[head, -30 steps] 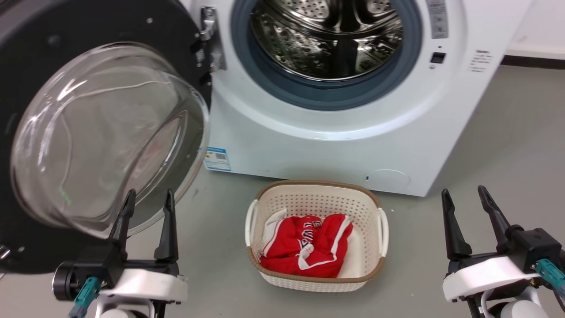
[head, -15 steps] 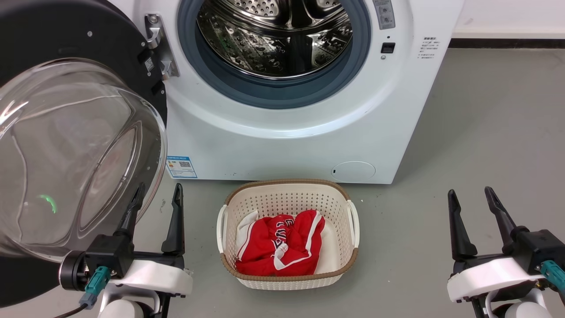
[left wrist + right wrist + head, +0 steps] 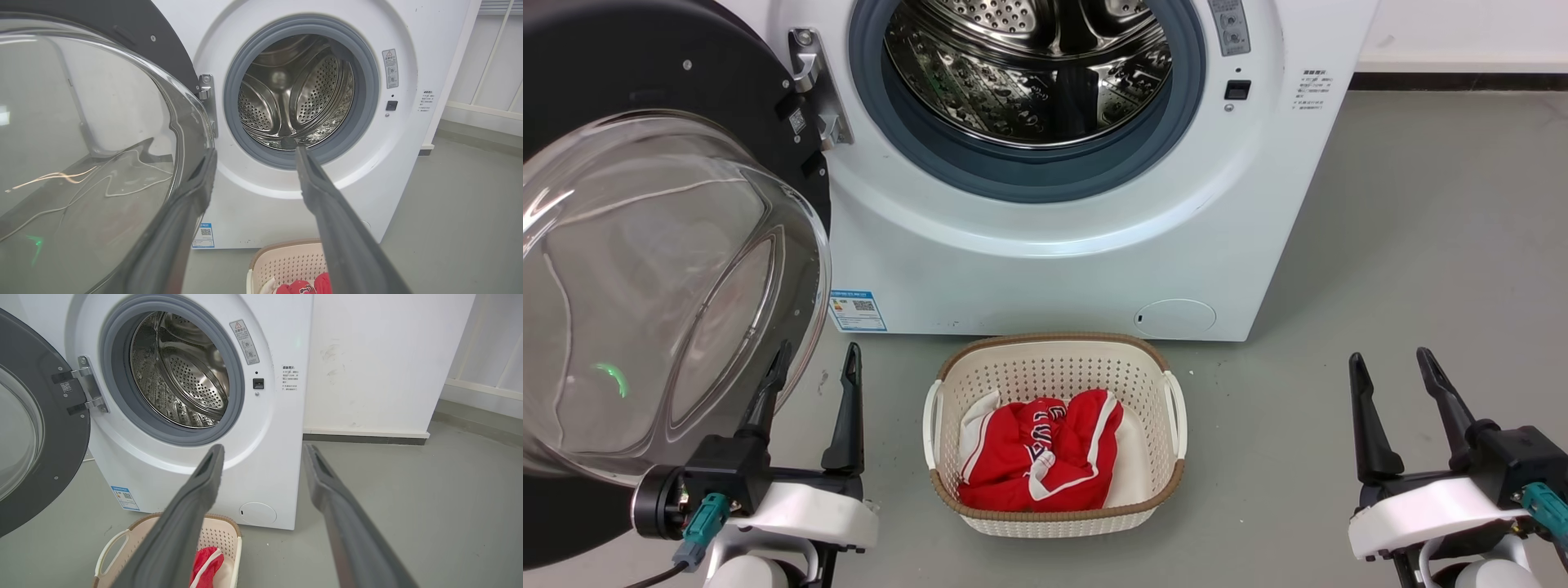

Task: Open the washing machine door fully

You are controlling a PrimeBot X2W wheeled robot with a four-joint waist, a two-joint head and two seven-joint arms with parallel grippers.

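The washing machine (image 3: 1054,269) (image 3: 253,212) (image 3: 184,486) stands white ahead of me, its steel drum showing. Its black washing machine door (image 3: 645,73) (image 3: 135,28) (image 3: 53,457) is swung wide to the left on a metal hinge (image 3: 813,82), with the clear glass bowl (image 3: 645,286) bulging toward me. My left gripper (image 3: 817,355) (image 3: 253,151) is open and empty at the lower left, its left fingertip in front of the bowl's lower rim. At the lower right my right gripper (image 3: 1388,357) (image 3: 263,447) is open over bare floor, holding nothing.
A cream perforated laundry basket (image 3: 1168,457) (image 3: 282,257) (image 3: 224,535) with red and white clothes (image 3: 1037,457) sits on the grey floor in front of the machine, between my grippers. A white wall with a dark baseboard (image 3: 363,439) runs to the machine's right.
The whole head view has shifted since a second ago, so the camera moved; the machine, door and basket sit further left. Over the last half second nothing visibly changed. Both grippers stayed open.
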